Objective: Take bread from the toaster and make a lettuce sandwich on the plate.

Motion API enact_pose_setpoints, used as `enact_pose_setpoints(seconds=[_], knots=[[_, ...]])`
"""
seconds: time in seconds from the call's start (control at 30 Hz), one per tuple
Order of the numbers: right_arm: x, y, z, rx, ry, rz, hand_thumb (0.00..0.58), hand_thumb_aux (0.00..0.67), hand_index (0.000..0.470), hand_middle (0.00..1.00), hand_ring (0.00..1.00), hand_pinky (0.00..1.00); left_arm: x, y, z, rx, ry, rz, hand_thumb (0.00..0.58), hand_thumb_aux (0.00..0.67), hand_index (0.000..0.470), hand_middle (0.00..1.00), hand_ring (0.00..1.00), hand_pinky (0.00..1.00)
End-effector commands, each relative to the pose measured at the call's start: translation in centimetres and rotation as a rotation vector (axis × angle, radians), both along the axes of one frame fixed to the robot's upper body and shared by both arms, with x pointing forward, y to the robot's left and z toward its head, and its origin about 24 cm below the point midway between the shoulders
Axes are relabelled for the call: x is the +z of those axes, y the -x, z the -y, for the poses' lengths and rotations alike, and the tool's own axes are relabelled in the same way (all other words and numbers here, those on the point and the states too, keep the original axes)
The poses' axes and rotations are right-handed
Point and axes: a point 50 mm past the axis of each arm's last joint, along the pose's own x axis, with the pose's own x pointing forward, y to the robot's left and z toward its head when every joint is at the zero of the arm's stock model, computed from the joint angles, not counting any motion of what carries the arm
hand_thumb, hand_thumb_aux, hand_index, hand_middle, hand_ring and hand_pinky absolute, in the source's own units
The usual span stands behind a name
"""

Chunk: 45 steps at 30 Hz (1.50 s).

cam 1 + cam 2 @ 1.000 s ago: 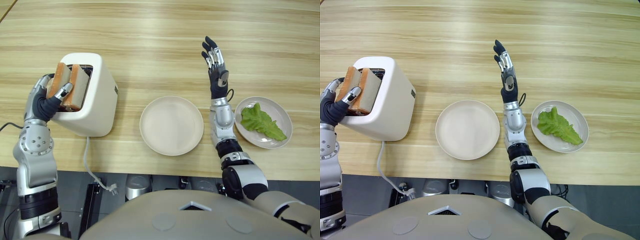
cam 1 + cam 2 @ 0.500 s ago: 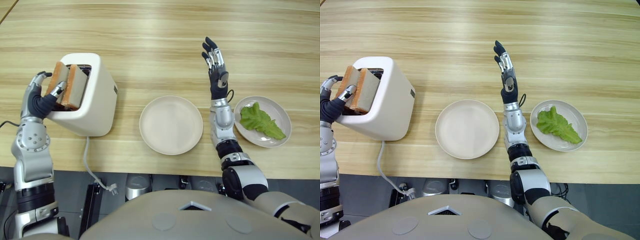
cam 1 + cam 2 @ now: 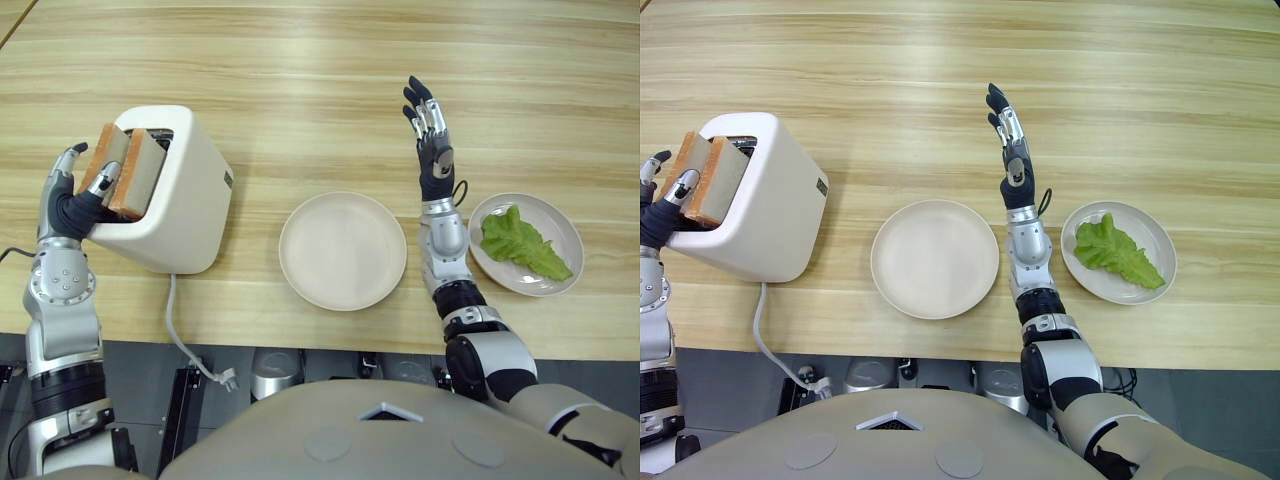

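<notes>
A white toaster (image 3: 185, 215) stands at the table's left, leaning a little leftward, with two toasted bread slices sticking out of its slots. My left hand (image 3: 68, 205) is at the toaster's left side, its fingers open around the outer bread slice (image 3: 106, 160). The second slice (image 3: 137, 185) stands beside it in the other slot. An empty cream plate (image 3: 343, 250) lies in the middle near the front edge. My right hand (image 3: 430, 135) is held flat and open above the table, between that plate and the lettuce leaf (image 3: 522, 243), holding nothing.
The lettuce lies on a small beige plate (image 3: 562, 218) at the right. The toaster's white cable (image 3: 180, 330) runs over the table's front edge. Bare wooden tabletop stretches behind the plates and the toaster.
My left hand has shifted left with the outer slice, and the toaster's top has tipped leftward with it. The right hand has stayed where it was.
</notes>
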Motion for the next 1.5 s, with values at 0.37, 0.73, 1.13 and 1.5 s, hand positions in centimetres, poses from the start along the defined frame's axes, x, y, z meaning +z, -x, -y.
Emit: enact_pose_setpoints(seconds=[0.37, 0.73, 1.13, 1.5], knots=[[-0.1, 0.1, -0.3, 0.005, 0.013, 0.002, 0.000, 0.000, 0.000, 0.00, 0.00, 0.00, 2.6, 0.2, 0.7, -0.059, -0.142, 0.025, 0.580, 0.670, 0.460, 0.00, 0.00, 0.00], [-0.1, 0.0, -0.7, 0.018, 0.018, 0.004, 0.000, 0.000, 0.000, 0.00, 0.00, 0.00, 5.1, -1.0, 4.0, -0.178, -0.171, 0.105, 0.580, 0.670, 0.460, 0.00, 0.00, 0.00], [0.2, -0.1, -0.3, -0.014, 0.003, 0.015, 0.000, 0.000, 0.000, 0.00, 0.00, 0.00, 16.2, -1.3, 6.8, -0.216, -0.380, 0.630, 0.580, 0.670, 0.460, 1.00, 1.00, 1.00], [2.9, -1.3, 2.2, -0.115, -0.027, 0.122, 0.000, 0.000, 0.000, 0.00, 0.00, 0.00, 15.4, -5.3, 13.3, -0.721, -0.087, 0.506, 0.580, 0.670, 0.460, 1.00, 1.00, 1.00]])
